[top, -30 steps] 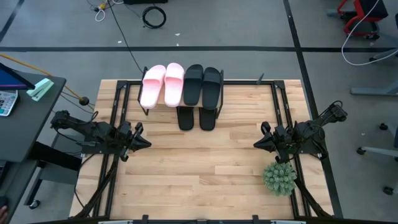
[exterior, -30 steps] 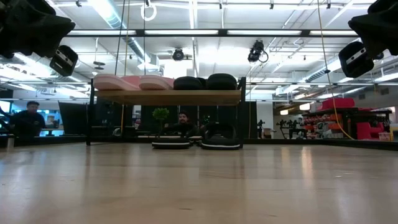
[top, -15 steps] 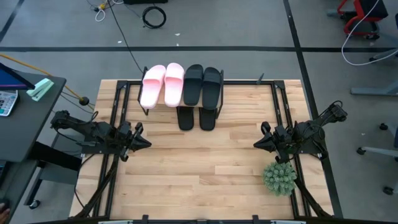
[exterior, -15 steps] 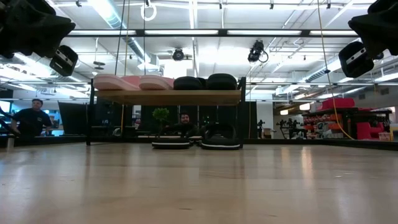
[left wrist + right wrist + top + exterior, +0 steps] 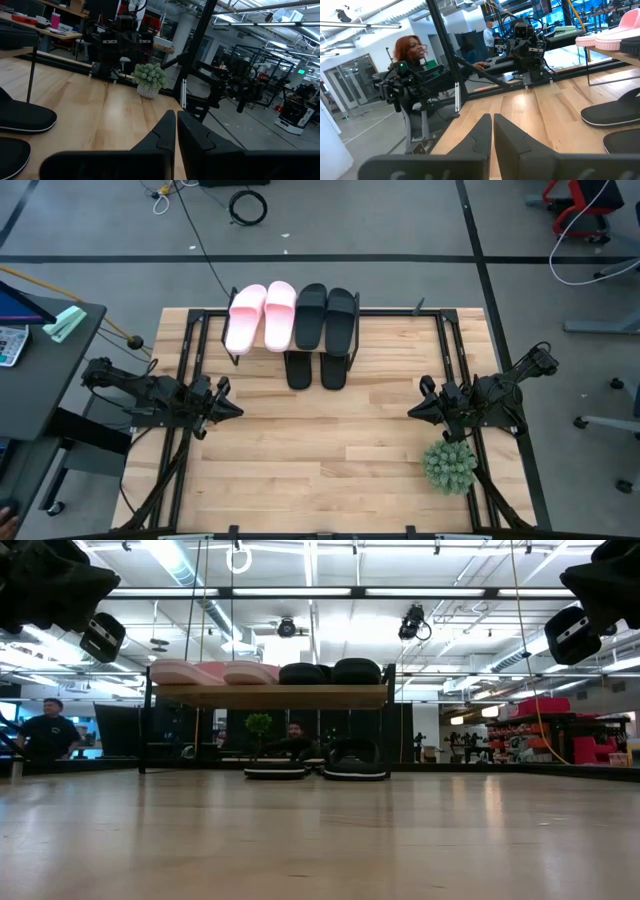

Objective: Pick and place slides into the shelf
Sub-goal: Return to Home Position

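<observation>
The shelf (image 5: 350,325) stands at the table's far edge, a black metal frame with a wooden board (image 5: 270,696). Two pale pink slides (image 5: 247,317) and two black broad-strap slides (image 5: 326,317) lie side by side on its top board. Two black broad-strap slides rest on the tabletop under it, their near ends sticking out (image 5: 314,770). My left gripper (image 5: 234,409) hovers shut by the table's left edge, holding nothing. My right gripper (image 5: 412,413) hovers shut by the right edge, also holding nothing. Their shut fingers show in the left wrist view (image 5: 176,131) and the right wrist view (image 5: 492,131).
A small potted plant (image 5: 448,467) stands near the table's near right corner, beside my right arm. Bare tabletop (image 5: 320,440) spreads between the grippers. People show in the room beyond the table (image 5: 45,730) (image 5: 412,52).
</observation>
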Action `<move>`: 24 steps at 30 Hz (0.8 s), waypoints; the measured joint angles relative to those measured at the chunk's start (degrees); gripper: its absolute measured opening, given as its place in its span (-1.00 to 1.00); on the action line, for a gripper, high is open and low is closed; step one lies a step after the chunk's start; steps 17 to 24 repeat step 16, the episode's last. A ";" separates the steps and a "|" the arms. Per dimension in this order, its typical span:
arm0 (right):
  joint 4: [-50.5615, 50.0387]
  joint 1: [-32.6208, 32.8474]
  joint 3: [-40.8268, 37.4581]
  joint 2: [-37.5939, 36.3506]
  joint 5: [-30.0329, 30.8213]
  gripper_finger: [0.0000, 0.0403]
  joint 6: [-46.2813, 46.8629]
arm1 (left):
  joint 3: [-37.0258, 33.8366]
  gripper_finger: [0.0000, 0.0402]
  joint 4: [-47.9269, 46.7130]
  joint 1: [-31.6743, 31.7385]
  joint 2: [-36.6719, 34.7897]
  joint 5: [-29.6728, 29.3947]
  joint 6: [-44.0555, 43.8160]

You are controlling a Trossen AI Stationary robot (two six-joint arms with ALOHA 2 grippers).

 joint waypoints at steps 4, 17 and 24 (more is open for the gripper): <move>0.00 0.00 0.00 0.00 0.00 -0.88 0.00 | 0.00 -0.87 0.00 0.01 0.00 0.00 0.00; 0.02 0.00 0.00 0.00 0.02 -0.88 0.01 | 0.00 -0.84 0.02 0.00 0.00 0.00 0.00; 0.02 0.00 0.00 0.00 0.02 -0.88 0.01 | 0.00 -0.84 0.02 0.00 0.00 0.00 0.00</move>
